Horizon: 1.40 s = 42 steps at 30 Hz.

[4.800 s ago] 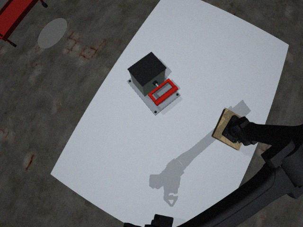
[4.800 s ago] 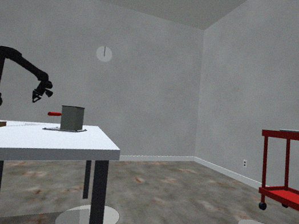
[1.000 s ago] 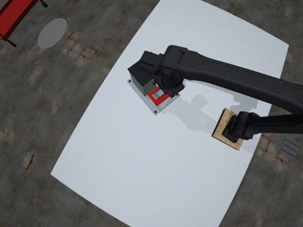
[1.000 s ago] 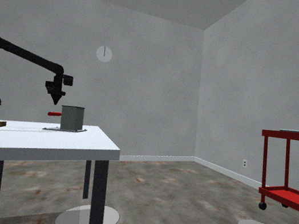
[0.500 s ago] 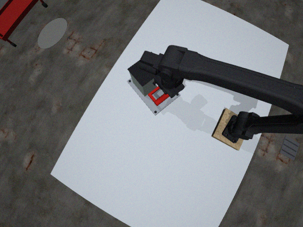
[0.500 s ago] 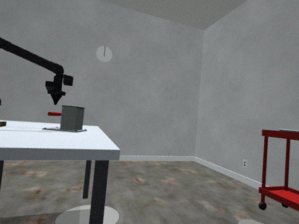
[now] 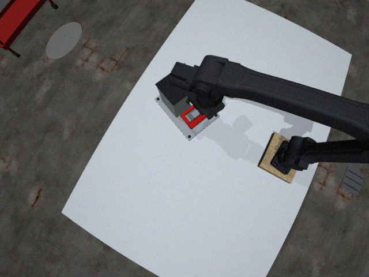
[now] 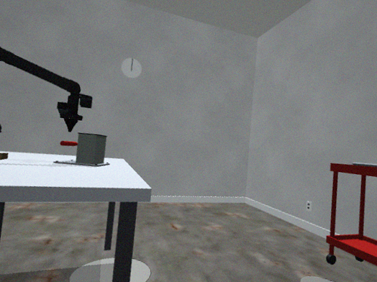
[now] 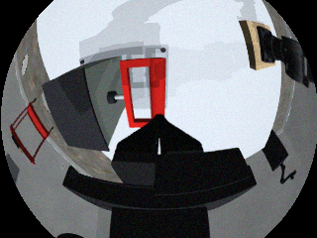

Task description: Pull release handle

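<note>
The red release handle (image 7: 193, 120) is a rectangular loop sticking out of a grey-green box (image 7: 172, 100) on a grey baseplate (image 7: 190, 125). In the side view the handle's grip (image 8: 67, 143) juts left of the box (image 8: 91, 149). My gripper (image 8: 69, 128) hangs above the grip, apart from it, with its fingers shut together on nothing. In the wrist view the closed fingertips (image 9: 158, 122) point at the near end of the red loop (image 9: 143, 91).
The arm's base stands on a wooden block (image 7: 277, 157) at the table's right edge. A red cart (image 8: 369, 209) stands on the floor, far from the table.
</note>
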Available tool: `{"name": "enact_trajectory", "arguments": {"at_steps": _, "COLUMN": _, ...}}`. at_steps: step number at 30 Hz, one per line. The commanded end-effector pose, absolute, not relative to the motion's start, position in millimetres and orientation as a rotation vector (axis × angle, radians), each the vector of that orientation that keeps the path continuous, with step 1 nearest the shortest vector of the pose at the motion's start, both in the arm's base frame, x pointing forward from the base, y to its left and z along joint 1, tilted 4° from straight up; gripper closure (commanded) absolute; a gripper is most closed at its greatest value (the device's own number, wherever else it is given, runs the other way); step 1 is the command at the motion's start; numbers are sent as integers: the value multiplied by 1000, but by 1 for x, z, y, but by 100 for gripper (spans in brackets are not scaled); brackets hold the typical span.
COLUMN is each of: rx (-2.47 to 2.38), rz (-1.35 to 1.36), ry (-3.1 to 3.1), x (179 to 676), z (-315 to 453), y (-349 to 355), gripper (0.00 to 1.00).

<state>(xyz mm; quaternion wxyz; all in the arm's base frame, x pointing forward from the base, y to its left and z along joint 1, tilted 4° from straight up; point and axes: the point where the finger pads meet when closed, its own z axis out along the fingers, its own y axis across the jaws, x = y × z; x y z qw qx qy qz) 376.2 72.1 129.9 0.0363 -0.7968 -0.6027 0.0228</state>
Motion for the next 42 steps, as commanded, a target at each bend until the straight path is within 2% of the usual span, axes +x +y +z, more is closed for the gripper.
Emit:
{"name": "enact_trajectory", "arguments": {"at_steps": 1, "rx": -2416, "rz": 36, "ry": -1914, "x": 376, "z": 135, "y": 75, "gripper": 100}}
{"name": "enact_trajectory", "arguments": {"at_steps": 26, "rx": -1632, "rz": 4, "ry": -2610, "x": 376, "z": 135, "y": 76, "gripper": 100}}
{"name": "enact_trajectory", "arguments": {"at_steps": 42, "rx": -923, "rz": -21, "ry": -2938, "x": 376, "z": 135, "y": 76, "gripper": 100}}
